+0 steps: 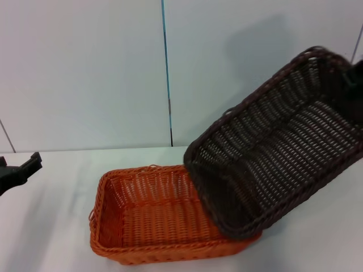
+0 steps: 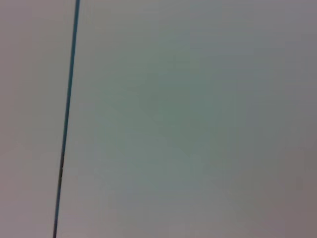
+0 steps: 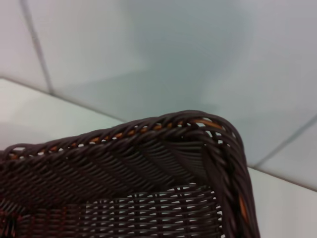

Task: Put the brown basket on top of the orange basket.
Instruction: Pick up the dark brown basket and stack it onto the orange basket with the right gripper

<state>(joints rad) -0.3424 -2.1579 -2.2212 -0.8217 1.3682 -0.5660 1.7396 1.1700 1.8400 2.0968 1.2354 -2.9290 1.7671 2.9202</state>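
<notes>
The right gripper [image 1: 356,79] sat at the upper far end of the brown basket [image 1: 278,147], mostly cut off by the frame edge; its grip could not be made out. The basket hung tilted, its lower end held over the right part of the orange basket [image 1: 153,218], which stood on the white table [image 1: 51,226]. Both were rectangular wicker with braided rims. The left gripper [image 1: 20,170] hung idle at the left edge, only partly visible.

A white table [image 1: 57,226] meets a pale wall [image 1: 85,68] with a thin blue seam [image 1: 165,68].
</notes>
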